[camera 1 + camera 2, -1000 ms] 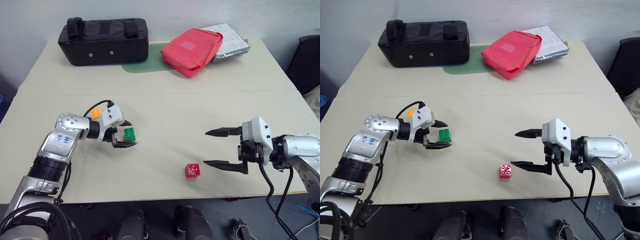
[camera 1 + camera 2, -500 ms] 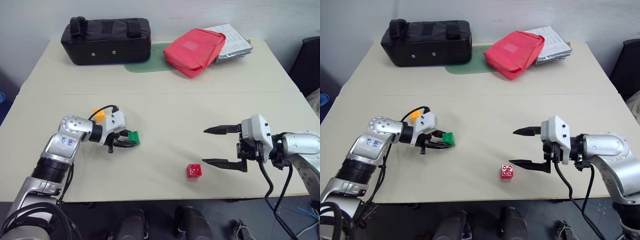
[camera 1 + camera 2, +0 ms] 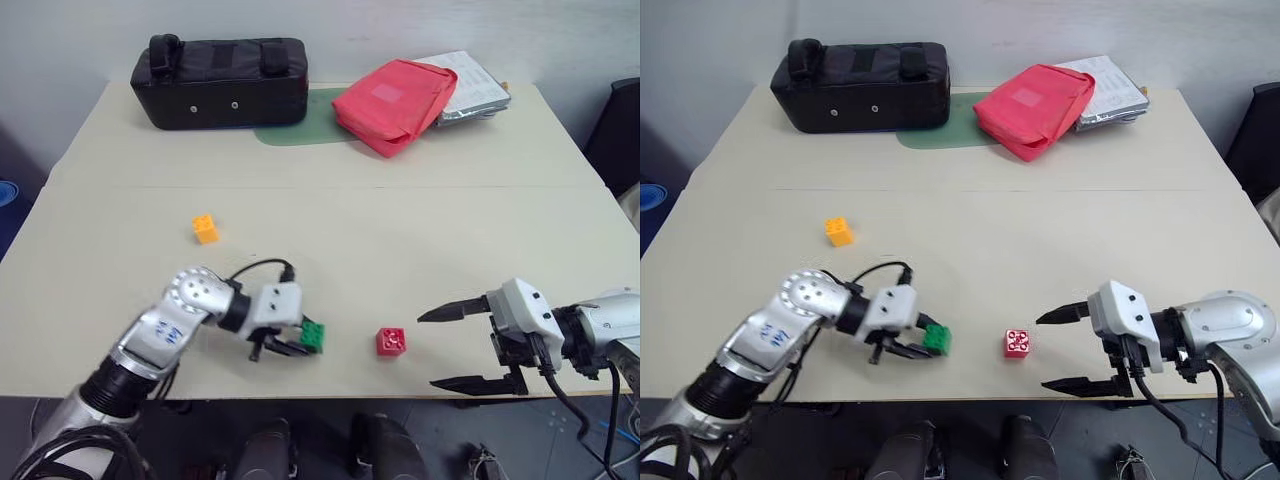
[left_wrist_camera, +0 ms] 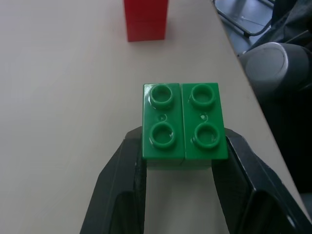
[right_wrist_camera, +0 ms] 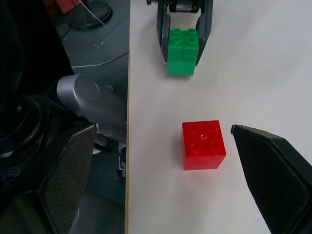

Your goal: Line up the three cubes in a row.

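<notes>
- Left pincer: clamped on the green cube, one black finger on each side of it; the studs face up. The cube sits low over the worktop, near the front edge; contact with the surface cannot be told.
- Red cube: resting on the worktop at 3 o'clock from the green cube, near it but apart, studs up.
- Orange-yellow cube: resting alone on the worktop at about 10 o'clock from the green cube, well apart from the other two.
- Right pincer: spread wide and holding nothing, at 3 o'clock from the red cube, with its tips pointing toward that cube and a clear gap between them. One finger reaches over the worktop, the other lies at the front edge.
- Black bag: at the far edge of the worktop, at 12 o'clock from the orange-yellow cube.
- Red pouch: at 3 o'clock from the bag, lying partly on a stack of papers, with a green mat between bag and pouch.
</notes>
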Controlling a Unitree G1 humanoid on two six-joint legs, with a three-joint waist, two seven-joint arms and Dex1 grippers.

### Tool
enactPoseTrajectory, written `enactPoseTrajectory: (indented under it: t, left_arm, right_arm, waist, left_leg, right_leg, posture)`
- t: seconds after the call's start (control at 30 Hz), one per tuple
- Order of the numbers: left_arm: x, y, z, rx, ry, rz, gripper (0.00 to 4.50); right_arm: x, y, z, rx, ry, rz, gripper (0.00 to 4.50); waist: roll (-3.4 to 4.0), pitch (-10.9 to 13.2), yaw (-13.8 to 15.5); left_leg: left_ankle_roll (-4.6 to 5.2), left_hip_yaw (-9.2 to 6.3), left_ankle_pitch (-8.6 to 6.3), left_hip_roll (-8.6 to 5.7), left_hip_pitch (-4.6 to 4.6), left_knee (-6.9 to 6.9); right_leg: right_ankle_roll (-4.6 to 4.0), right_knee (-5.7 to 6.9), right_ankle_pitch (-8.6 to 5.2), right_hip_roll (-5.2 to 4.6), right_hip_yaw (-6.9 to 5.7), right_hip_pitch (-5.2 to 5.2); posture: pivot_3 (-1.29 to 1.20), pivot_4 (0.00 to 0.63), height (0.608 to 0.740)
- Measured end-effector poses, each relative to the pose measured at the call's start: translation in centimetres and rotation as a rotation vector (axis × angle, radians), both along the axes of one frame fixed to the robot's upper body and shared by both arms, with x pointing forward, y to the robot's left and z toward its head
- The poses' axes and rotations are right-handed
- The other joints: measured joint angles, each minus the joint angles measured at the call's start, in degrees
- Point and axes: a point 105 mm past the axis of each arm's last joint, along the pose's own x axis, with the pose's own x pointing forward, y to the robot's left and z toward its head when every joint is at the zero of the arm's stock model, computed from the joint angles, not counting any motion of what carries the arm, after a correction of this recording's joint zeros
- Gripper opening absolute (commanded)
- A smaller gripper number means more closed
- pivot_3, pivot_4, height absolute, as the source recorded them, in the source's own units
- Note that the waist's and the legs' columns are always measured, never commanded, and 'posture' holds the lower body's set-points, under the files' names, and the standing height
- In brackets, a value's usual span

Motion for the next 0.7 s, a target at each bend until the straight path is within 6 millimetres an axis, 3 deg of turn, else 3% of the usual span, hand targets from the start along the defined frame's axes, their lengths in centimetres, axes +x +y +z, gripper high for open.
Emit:
enactPoseTrajectory:
  t: [0.23, 0.7]
  left_arm:
    - [1.2, 0.1, -0.1, 0.035, -0.071, 0.086, 1.49]
    - [1.3, 0.6, -0.1, 0.038, -0.083, 0.121, 1.49]
  right_arm:
    - [-0.1, 0.0, 0.1, 0.001, 0.009, -0.002, 4.50]
    - [0.8, 0.3, 0.9, 0.012, -0.041, -0.009, 4.50]
  waist:
    - [0.00, 0.00, -0.04]
    - [0.00, 0.00, -0.03]
  left_leg:
    - [0.00, -0.01, 0.00, 0.00, 0.02, 0.00]
    - [0.01, -0.02, 0.01, 0.00, 0.03, 0.00]
  right_leg:
    - [0.00, -0.01, 0.00, -0.02, 0.01, 0.01]
    - [0.00, -0.02, 0.00, -0.03, -0.01, 0.03]
  posture:
    - [0.00, 0.150, 0.740]
    - [0.00, 0.150, 0.740]
